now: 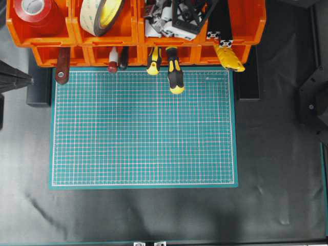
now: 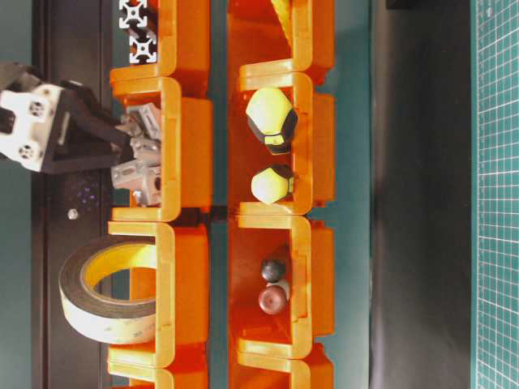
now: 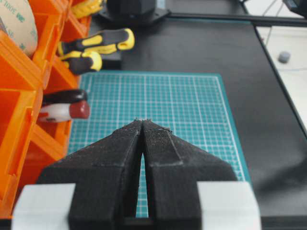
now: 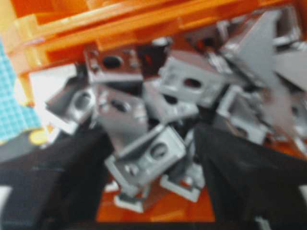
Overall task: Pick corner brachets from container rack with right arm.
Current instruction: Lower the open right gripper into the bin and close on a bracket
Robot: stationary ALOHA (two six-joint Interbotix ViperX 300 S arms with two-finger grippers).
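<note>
My right claw: down inside an upper bin of the bright orange plastic container rack, my two black fingers standing partly apart on either side of one bracket.
Grip: I cannot tell whether my fingers press that bracket yet; it sits tilted between them, hole facing up.
Corner brachets: small silver-grey cast metal angle pieces with round holes, heaped loosely in that bin, overlapping at all angles.
My left claw: black fingers pressed together, nothing in them, hovering off to the left of the green gridded cutting mat.
Neighbours: a roll of yellowish tape in the next bin; yellow-and-black screwdriver handles poking from the lower row.
</note>
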